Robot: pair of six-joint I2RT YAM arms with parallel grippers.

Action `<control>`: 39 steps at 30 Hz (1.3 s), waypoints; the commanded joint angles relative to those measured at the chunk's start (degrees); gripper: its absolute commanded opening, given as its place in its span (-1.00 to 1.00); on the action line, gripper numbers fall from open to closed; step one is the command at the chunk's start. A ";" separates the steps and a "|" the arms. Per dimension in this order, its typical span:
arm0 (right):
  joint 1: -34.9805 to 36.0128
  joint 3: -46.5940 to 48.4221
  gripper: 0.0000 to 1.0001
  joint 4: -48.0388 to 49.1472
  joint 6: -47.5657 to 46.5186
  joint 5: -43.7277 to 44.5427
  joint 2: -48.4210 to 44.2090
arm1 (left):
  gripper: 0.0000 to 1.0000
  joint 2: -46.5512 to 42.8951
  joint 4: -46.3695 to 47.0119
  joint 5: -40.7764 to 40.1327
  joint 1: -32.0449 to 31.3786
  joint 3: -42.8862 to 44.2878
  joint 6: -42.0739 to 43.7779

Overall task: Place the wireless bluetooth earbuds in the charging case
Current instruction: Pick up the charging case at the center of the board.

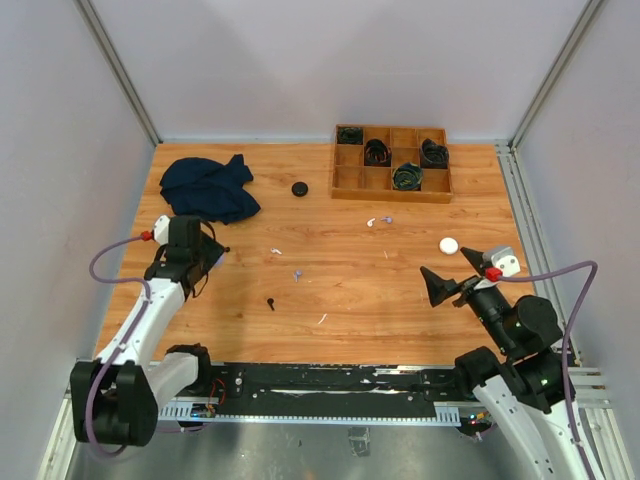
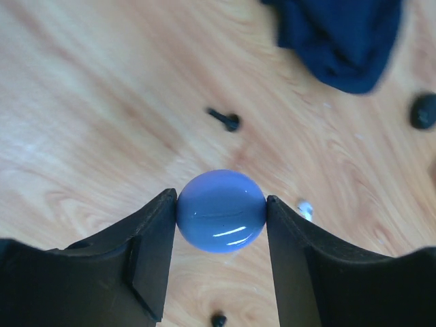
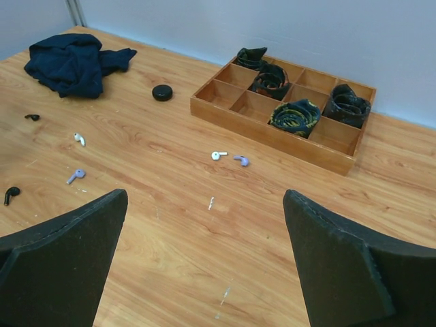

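My left gripper (image 2: 221,204) is shut on a round pale purple-blue charging case (image 2: 221,212) and holds it above the wood table; in the top view this gripper (image 1: 207,256) is at the left. My right gripper (image 3: 204,196) is open and empty at the right (image 1: 452,272). Earbuds lie scattered: a white one (image 3: 218,155) and a purple one (image 3: 241,160) mid-table, another white (image 3: 80,139), another purple (image 3: 75,176), and black ones (image 3: 10,195) (image 2: 225,119). A white round case (image 1: 449,244) lies by my right gripper, and a black one (image 1: 299,188) at the back.
A wooden compartment tray (image 1: 390,196) with rolled-up dark cloths stands at the back right. A dark blue cloth (image 1: 208,188) lies at the back left. Grey walls and metal rails enclose the table.
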 commanded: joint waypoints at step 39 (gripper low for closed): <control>2.41 -16.80 0.93 54.38 18.55 -18.19 29.76 | -0.11 7.75 35.24 -12.78 -50.81 8.99 6.63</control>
